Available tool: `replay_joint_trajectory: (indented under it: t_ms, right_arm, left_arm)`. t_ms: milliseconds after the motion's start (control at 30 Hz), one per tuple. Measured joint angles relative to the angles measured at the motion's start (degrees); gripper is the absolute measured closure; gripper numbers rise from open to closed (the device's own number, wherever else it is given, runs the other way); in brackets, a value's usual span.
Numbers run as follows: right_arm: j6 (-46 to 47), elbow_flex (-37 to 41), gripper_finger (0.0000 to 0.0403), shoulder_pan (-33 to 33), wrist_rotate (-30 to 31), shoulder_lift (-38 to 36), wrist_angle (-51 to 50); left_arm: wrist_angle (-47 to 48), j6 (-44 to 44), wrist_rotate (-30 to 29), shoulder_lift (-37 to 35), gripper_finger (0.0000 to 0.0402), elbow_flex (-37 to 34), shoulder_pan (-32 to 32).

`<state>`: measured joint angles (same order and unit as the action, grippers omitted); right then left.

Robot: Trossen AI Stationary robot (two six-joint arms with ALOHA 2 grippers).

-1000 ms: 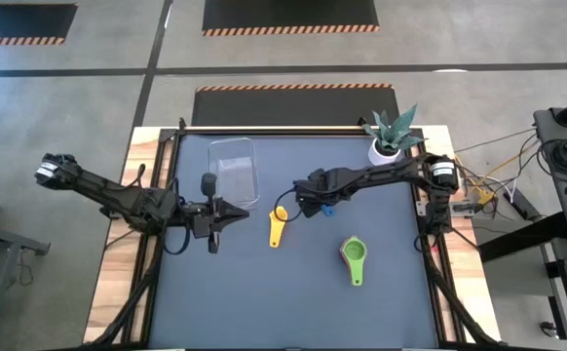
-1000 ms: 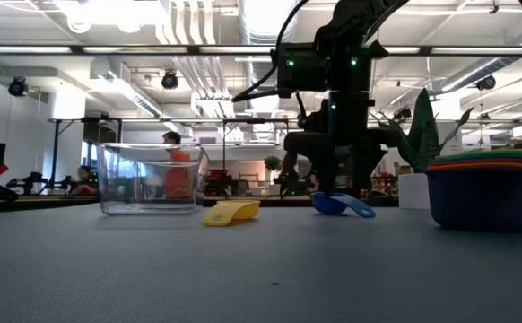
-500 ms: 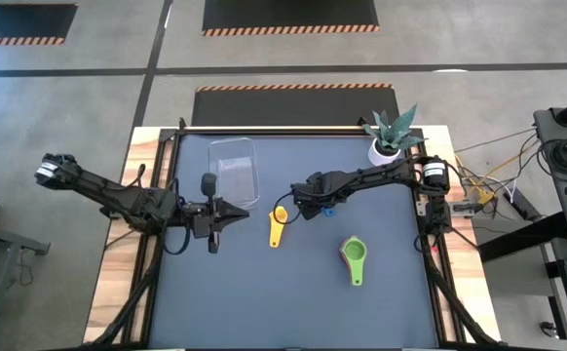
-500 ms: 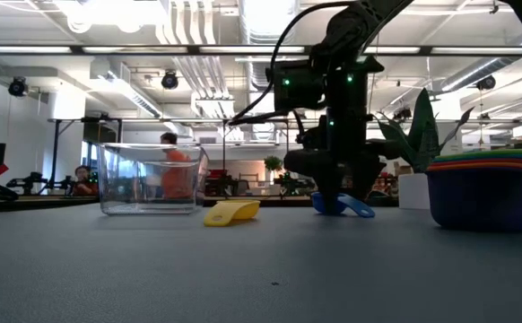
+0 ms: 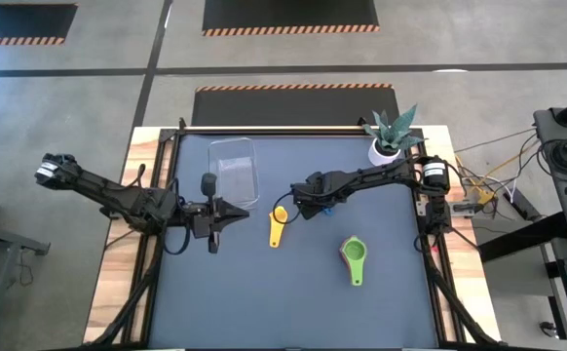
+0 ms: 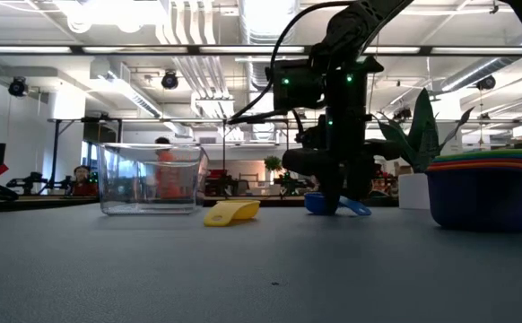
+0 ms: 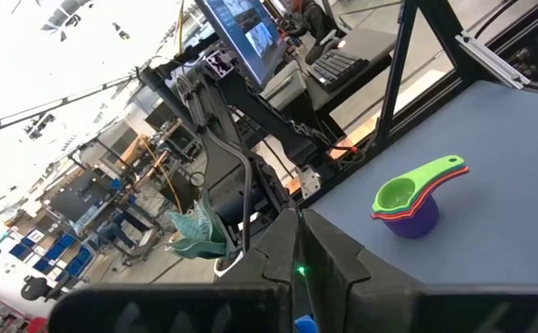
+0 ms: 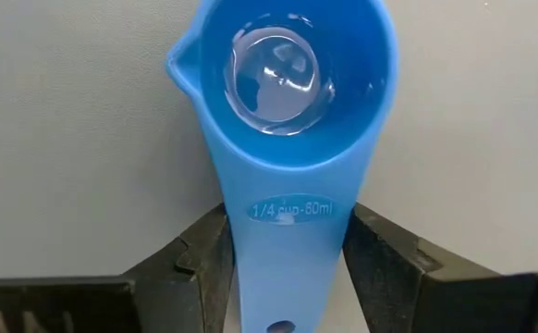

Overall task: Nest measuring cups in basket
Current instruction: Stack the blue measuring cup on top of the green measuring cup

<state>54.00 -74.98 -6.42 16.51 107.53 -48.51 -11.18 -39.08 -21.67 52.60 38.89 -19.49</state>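
Right wrist view: my right gripper (image 8: pixel 283 254) has its fingers pinching the blue cup (image 8: pixel 283 88) handle. I'd lift, then carry it to the basket (image 5: pixel 233 168).

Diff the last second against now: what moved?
The right gripper dropped to the table and its fingers now grip the blue cup's handle. The left gripper, yellow cup, nested stack and basket stayed put.

Blue cup (image 8: pixel 287 139): handle end cut off at lower frame edge. Stacked cups (image 6: pixel 490 188): right side cropped; lower colours indistinguishable.
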Motion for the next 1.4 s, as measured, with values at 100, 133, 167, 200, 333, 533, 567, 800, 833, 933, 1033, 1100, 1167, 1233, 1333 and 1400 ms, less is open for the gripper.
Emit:
replay_joint_trajectory:
  t_ms: [100,133,167,200,333,533,567,800,833,933,1033,1100,1167,1233,1333,1400]
  right_arm:
    - [0.0,0.0,0.0233,0.0,0.0,0.0,0.0]
    - [0.0,0.0,0.0231,0.0,0.0,0.0,0.0]
    - [0.0,0.0,0.0231,0.0,0.0,0.0,0.0]
    - [0.0,0.0,0.0231,0.0,0.0,0.0,0.0]
    - [-0.1,-0.9,0.0234,0.0,0.0,-0.4,-0.7]
    - [-1.1,-3.3,0.0232,0.0,0.0,-1.9,-2.2]
    - [-1.2,-3.7,0.0232,0.1,0.0,-2.3,-2.7]
    - [-0.8,-6.7,0.0232,1.5,-1.7,-6.3,-9.1]
    - [-0.4,-7.3,0.0231,1.9,-2.5,-7.2,-10.5]
    - [1.7,-9.1,0.0231,3.3,-5.0,-10.2,-14.0]
    - [5.4,-9.8,0.0231,5.3,-7.9,-13.7,-15.9]
    - [8.8,-9.7,0.0232,6.9,-9.4,-16.1,-16.0]
    - [12.9,-9.3,0.0233,8.6,-9.5,-18.1,-16.3]
    - [16.8,-9.0,0.0232,10.6,-9.5,-19.4,-17.1]
    - [22.4,-8.8,0.0232,13.9,-9.7,-20.4,-19.0]
    - [25.6,-8.7,0.0232,16.3,-11.0,-20.6,-19.7]
  left_arm:
    - [0.0,0.0,0.0,0.0,0.0402,0.0,0.0]
    - [0.0,0.0,0.0,0.0,0.0402,0.0,0.0]
    - [0.0,0.0,0.0,0.0,0.0402,0.0,0.0]
    - [0.0,0.0,0.0,0.0,0.0402,0.0,0.0]
    - [0.0,0.0,0.0,0.0,0.0402,0.0,0.0]
    - [0.0,0.0,0.0,0.0,0.0402,0.0,0.0]
    - [0.0,0.0,0.0,0.0,0.0402,0.0,0.0]
    - [0.1,0.0,0.0,0.0,0.0402,0.0,0.0]
    - [0.2,0.0,0.0,0.0,0.0402,0.0,0.0]
    - [0.2,0.0,0.0,0.0,0.0402,0.0,0.0]
    - [0.2,0.0,0.0,0.0,0.0402,0.0,0.0]
    - [0.2,0.0,0.0,0.0,0.0402,0.0,0.0]
    - [0.2,0.0,0.0,0.0,0.0402,0.0,0.0]
    - [0.2,0.0,0.0,0.0,0.0402,0.0,0.0]
    - [0.1,0.0,0.0,0.0,0.0402,0.0,0.0]
    - [0.1,0.0,0.0,0.0,0.0402,0.0,0.0]
